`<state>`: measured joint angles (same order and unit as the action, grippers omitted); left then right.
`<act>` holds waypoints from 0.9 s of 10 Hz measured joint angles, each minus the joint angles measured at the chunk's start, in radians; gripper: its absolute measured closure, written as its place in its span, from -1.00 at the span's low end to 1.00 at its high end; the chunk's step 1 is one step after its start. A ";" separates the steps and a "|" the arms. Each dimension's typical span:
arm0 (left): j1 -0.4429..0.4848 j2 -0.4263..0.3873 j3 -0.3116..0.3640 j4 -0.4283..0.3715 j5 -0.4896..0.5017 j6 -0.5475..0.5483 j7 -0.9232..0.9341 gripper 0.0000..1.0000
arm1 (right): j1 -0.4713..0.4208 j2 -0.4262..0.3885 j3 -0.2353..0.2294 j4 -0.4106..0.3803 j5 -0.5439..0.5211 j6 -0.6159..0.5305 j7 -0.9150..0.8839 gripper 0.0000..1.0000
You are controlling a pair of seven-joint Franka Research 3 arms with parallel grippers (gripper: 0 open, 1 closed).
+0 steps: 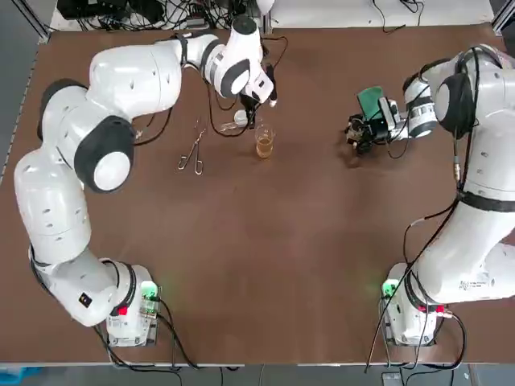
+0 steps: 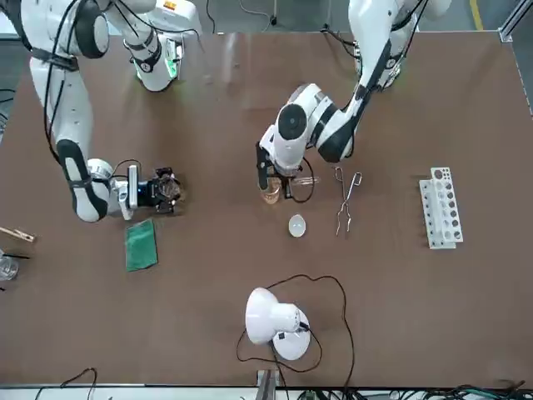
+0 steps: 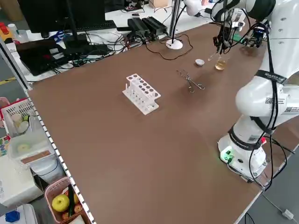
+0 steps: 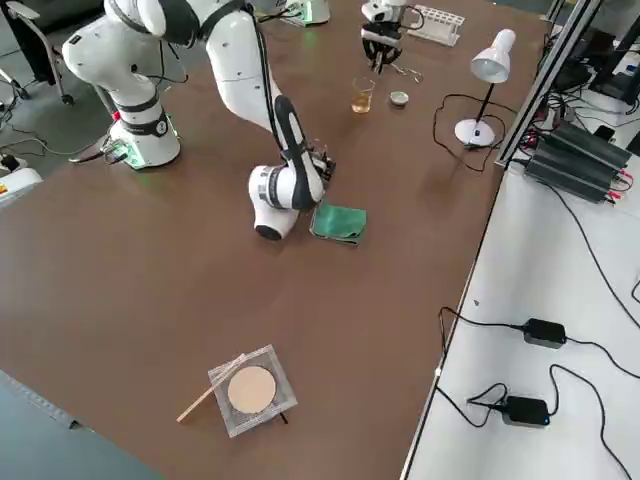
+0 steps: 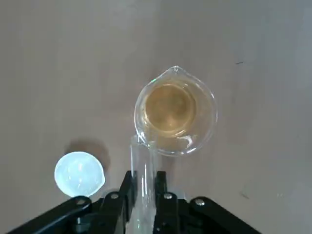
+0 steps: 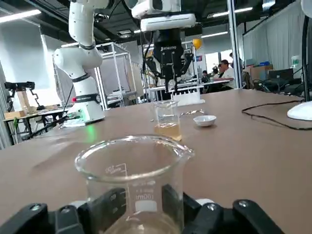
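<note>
My left gripper [image 1: 256,106] is shut on a clear glass test tube [image 5: 143,161], held tilted with its mouth at the rim of a small beaker [image 5: 175,109] of amber liquid. That beaker [image 1: 264,144] stands at the far middle of the table. A small white dish [image 5: 79,174] lies beside it. My right gripper [image 1: 359,133] sits low at the far right, shut on a second clear beaker [image 6: 134,175] held just off the table. A folded green cloth [image 1: 370,100] lies just beyond it.
Metal tongs [image 1: 194,149] lie left of the amber beaker. A white test tube rack [image 2: 441,207] stands at the table's left side. A white desk lamp [image 2: 275,321] and its cable sit at the far edge. A wire gauze pad [image 4: 250,390] lies at the far right.
</note>
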<state>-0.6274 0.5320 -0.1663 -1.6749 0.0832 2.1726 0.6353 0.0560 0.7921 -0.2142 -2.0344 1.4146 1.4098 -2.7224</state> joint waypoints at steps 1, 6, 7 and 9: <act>-0.001 0.000 -0.001 0.000 0.030 0.000 -0.030 0.58 | 0.023 0.000 -0.001 -0.001 0.030 0.001 0.002 0.14; -0.032 0.002 -0.001 0.000 0.059 -0.016 -0.108 0.58 | 0.065 0.000 -0.002 -0.003 0.094 0.001 0.011 0.14; -0.034 0.004 -0.001 0.000 0.073 -0.017 -0.109 0.58 | 0.065 0.000 -0.002 -0.004 0.095 0.001 0.012 0.14; -0.047 0.009 -0.001 0.000 0.140 -0.017 -0.166 0.58 | 0.066 0.000 -0.003 -0.004 0.098 0.001 0.012 0.14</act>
<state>-0.6745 0.5412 -0.1675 -1.6748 0.2236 2.1556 0.4695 0.1221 0.7922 -0.2170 -2.0388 1.5130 1.4106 -2.7102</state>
